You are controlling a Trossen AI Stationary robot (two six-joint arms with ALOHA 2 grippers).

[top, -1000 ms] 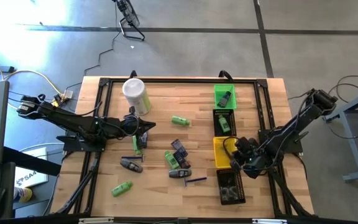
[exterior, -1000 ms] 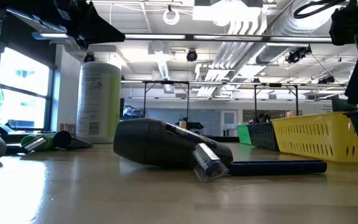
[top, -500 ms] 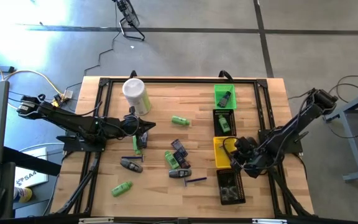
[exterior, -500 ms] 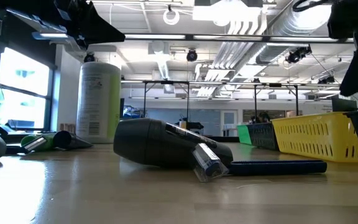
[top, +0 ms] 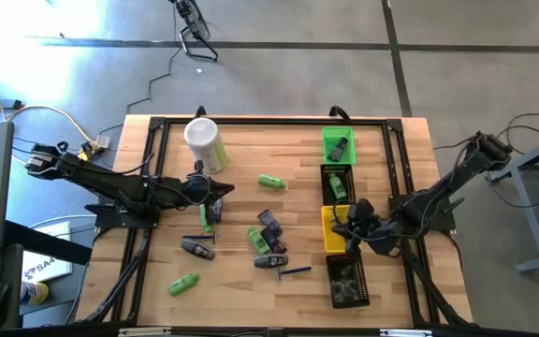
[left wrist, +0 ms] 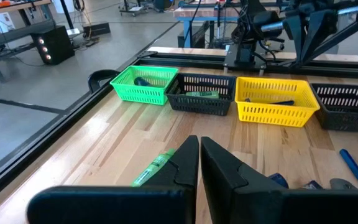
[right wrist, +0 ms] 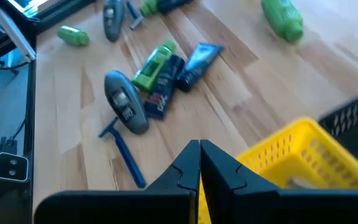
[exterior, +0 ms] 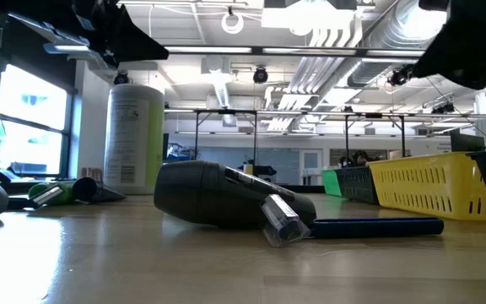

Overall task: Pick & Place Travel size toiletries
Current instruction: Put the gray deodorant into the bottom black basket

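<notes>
Several travel size toiletries (top: 268,239) scattered mid-table: a cluster of green bottle (right wrist: 153,64), dark tubes (right wrist: 167,84) and a grey oval item (right wrist: 127,102) with a blue stick (right wrist: 125,155) alongside; one green bottle (top: 270,182) toward twelve o'clock of that cluster, another (top: 183,283) toward seven o'clock. More already lying in the row of bins at three o'clock: green bin (top: 338,144), black bin (top: 338,183), yellow bin (top: 336,230), second black bin (top: 347,280).

Right gripper (top: 355,217) over the yellow bin, empty, fingers (right wrist: 219,171) pressed together; arm reaching in low from the table's three o'clock edge, elbow bent, wrist aimed toward nine o'clock.

Left gripper (top: 221,191) above the boards near a green bottle (left wrist: 153,168), fingers (left wrist: 219,168) together on nothing; arm stretched in from nine o'clock, nearly straight.

Pale-green canister (top: 203,143) with white lid upright at eleven o'clock of the cluster; print on its label too small to read.
</notes>
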